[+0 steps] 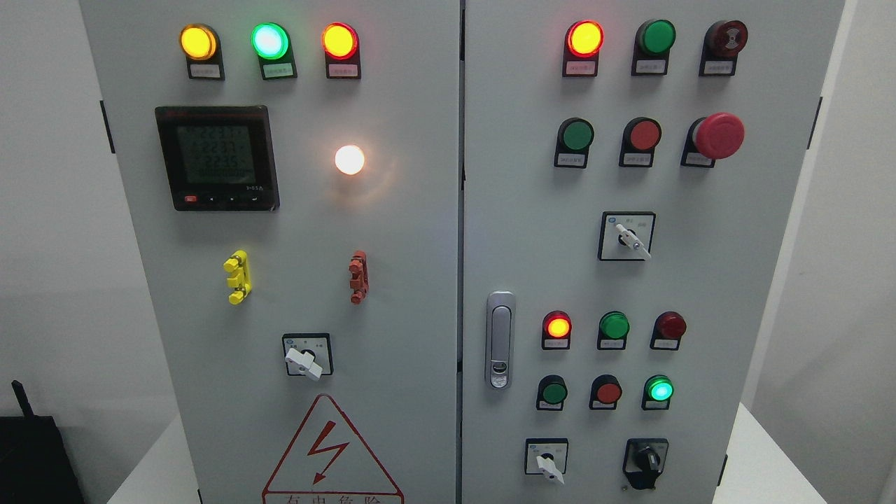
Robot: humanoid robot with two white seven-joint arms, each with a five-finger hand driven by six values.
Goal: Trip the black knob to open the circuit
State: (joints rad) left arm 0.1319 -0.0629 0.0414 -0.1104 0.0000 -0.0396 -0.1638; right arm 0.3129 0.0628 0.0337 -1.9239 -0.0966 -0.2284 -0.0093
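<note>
1. Since neither of our hands shows up in the head view, we can't tell if the fingers are spread or curled.
2. Our target, the black knob [645, 460], sits at the bottom right of the right cabinet door [756, 280], just right of a white selector switch [547, 465]. Its lower lobe nearly reaches the bottom edge.
3. Labels under the buttons are too small to read.
4. Down on the left door, the warning triangle [329, 455] gets cut off by the frame.
5. The meter display [217, 157] digits are blurry.
</note>
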